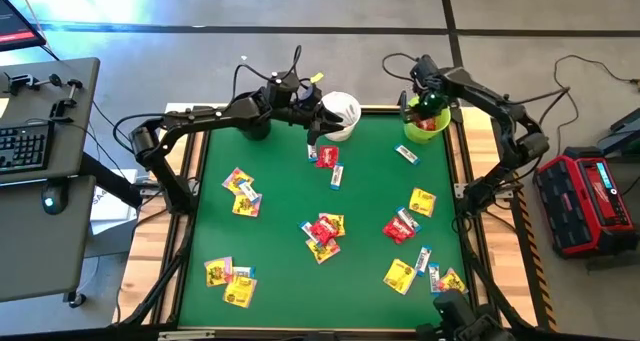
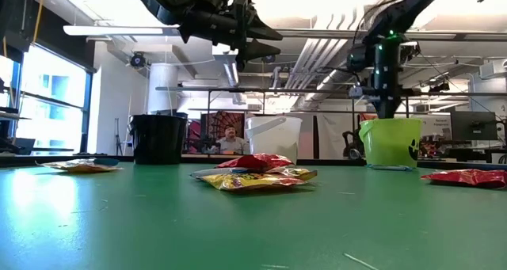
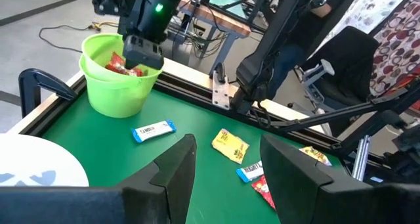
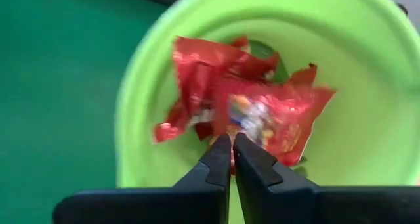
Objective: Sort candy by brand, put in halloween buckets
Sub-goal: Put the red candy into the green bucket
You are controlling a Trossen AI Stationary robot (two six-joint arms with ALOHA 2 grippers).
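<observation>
Red wrapped packets [image 4: 252, 112] sit in lime green plastic pail [image 1: 427, 127]; most packets lie unsorted on green desk [image 1: 280, 236]; right gripper [image 4: 232, 152] fingers closed, empty; left gripper [image 3: 226, 161] fingers apart, empty.

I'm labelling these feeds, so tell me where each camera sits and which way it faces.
High: overhead, facing down on the green table; both arms show.
Low: table height, facing across to the round black plastic bucket; arms overhead.
Left wrist: past the open left gripper toward the right arm.
Right wrist: shut right gripper over red packets.
Shared: the round lime green plastic bucket.
</observation>
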